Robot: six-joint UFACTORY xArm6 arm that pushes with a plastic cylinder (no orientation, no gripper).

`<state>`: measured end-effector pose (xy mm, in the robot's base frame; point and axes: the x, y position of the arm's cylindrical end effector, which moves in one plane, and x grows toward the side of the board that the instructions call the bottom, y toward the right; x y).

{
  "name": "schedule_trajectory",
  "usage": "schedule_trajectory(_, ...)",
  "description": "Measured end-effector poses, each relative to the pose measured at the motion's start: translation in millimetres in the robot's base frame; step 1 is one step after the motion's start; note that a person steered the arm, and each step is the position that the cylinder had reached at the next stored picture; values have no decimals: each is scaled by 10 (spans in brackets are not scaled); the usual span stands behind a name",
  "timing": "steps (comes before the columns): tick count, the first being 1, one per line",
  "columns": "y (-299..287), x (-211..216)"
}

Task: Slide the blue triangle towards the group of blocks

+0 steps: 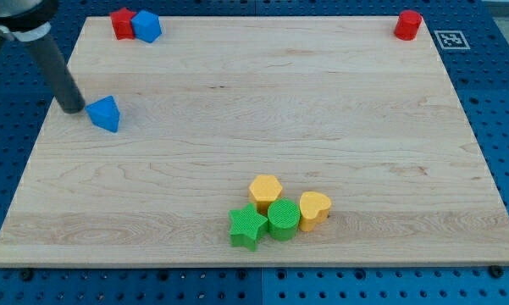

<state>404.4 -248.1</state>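
Note:
The blue triangle (105,113) lies on the wooden board (254,102) near the view's left edge. My tip (73,108) rests just left of it, almost touching its left side. The group of blocks sits low in the view's middle: a yellow hexagon (265,190), a green star (247,226), a green cylinder (283,219) and a yellow heart (313,209), all touching one another.
A red block (121,23) and a blue block (146,25) sit together at the view's top left corner. A red cylinder (408,24) stands at the top right corner. A blue pegboard table (500,102) surrounds the board.

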Motion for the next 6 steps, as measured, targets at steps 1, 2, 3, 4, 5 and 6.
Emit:
schedule_trajectory(1,256,168)
schedule_trajectory(2,256,280)
schedule_trajectory(3,418,397)
schedule_trajectory(4,542,433)
schedule_trajectory(5,575,433)
schedule_trajectory(6,674,433)
